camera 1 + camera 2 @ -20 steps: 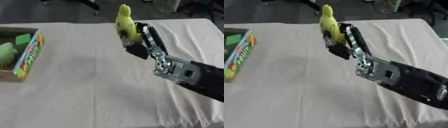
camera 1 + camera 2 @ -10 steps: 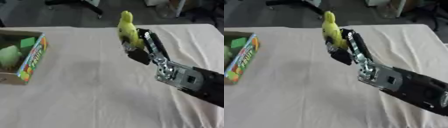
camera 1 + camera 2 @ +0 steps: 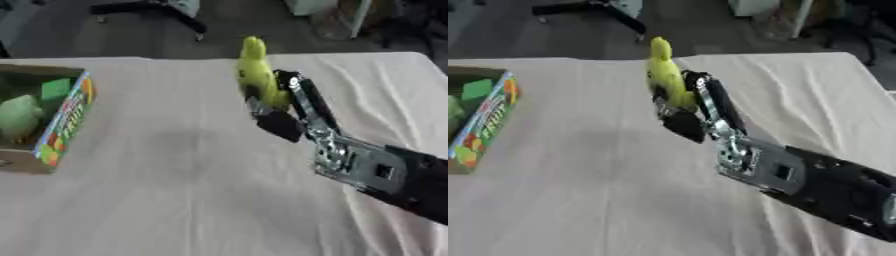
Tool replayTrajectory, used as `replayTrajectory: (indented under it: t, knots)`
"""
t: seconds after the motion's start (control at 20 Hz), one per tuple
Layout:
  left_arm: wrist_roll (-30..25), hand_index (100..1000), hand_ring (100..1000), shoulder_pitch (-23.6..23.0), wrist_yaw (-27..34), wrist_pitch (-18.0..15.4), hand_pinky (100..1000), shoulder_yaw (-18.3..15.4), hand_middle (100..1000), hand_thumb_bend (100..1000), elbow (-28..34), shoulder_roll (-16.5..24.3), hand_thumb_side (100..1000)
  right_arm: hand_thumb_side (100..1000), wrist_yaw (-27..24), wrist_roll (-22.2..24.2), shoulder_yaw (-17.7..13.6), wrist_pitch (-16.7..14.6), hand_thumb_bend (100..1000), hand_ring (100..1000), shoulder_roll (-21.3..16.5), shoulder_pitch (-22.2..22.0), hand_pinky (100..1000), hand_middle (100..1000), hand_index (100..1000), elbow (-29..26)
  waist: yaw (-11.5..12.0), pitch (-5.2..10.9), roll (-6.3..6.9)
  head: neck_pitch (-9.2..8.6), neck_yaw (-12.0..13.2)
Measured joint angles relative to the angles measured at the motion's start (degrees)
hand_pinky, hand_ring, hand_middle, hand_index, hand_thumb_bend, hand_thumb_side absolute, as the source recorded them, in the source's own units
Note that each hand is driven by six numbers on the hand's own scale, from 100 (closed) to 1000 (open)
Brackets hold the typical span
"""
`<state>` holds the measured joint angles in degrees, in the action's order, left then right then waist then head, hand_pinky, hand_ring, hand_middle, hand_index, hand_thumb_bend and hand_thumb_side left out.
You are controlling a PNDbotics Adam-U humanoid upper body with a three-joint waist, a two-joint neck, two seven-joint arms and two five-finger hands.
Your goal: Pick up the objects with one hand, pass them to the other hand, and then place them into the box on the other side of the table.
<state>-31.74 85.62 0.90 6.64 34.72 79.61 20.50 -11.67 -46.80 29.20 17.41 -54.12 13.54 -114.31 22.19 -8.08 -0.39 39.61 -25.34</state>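
Right hand (image 3: pixel 282 107) is up over the middle of the table, fingers and thumb curled round the lower half of a yellow-green toy (image 3: pixel 256 70). The toy stands roughly upright in the grip, narrow top end poking clear above the fingers. It's off the cloth, nothing else touching it. Shape reads like a pear or small gourd; can't say more than that.

Left hand isn't in either view.

Box (image 3: pixel 63 125) sits at the left edge of the table, well apart from the held toy. It's open-topped with a colourful printed side. There's already a pale green round thing (image 3: pixel 17 116) inside, and a darker green block (image 3: pixel 54 90) behind it.

Handling guess: looks like a light, hollow plastic or foam play-food piece, probably smooth and a bit slippery, not fragile. The tapered top is the only free part, so for the handover the left hand should likely take it there, or just below where the body widens. A grip on the taper alone could slide off. Better to close round the shoulder of it before the right hand lets go.

Handover not yet done.
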Motion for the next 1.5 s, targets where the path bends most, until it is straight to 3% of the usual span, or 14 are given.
replayTrajectory:
  t: [0.3, 0.7, 1.05, 1.1, 1.5]
  knots:
    - [-4.57, 823, 812, 1.47, -1.96, -2.35, 847, -0.31, 739, 233, -1.11, -2.84, 220, 420, 0.34, 0.01, 0.53, 0.01, 100, 475, 0.48, 0.01, 602, 408, 504, 0.00, -0.20, 0.00, -0.03, -0.03, 0.02]
    - [-11.36, 822, 809, 2.66, -3.24, -4.67, 847, -0.80, 734, 285, -1.78, -5.70, 189, 418, 0.69, 0.29, 0.90, 0.29, 100, 476, 0.54, 0.13, 602, 408, 504, 0.00, -0.52, 0.00, -0.09, 0.04, 0.54]
    - [-16.52, 821, 822, 3.33, -4.17, -5.87, 852, -0.83, 743, 455, -1.53, -7.29, 119, 419, 0.82, 0.44, 0.90, 0.44, 100, 476, 0.71, 0.35, 601, 407, 504, 0.00, -0.63, 0.01, -0.15, 0.04, 0.73]
    - [-17.56, 806, 820, 3.43, -4.56, -6.08, 848, -0.83, 729, 525, -1.52, -7.39, 104, 419, 0.82, 0.43, 0.90, 0.43, 100, 476, 0.74, 0.35, 601, 407, 504, 0.00, -0.63, 0.01, -0.15, 0.04, 0.73]
    - [-20.18, 776, 819, 3.75, -10.00, -9.63, 842, 0.07, 704, 641, -2.04, -9.17, 109, 416, 1.51, 0.49, 1.31, 0.49, 100, 476, 0.96, 0.36, 587, 407, 503, 0.00, -0.91, 0.01, -0.24, 0.03, 0.95]
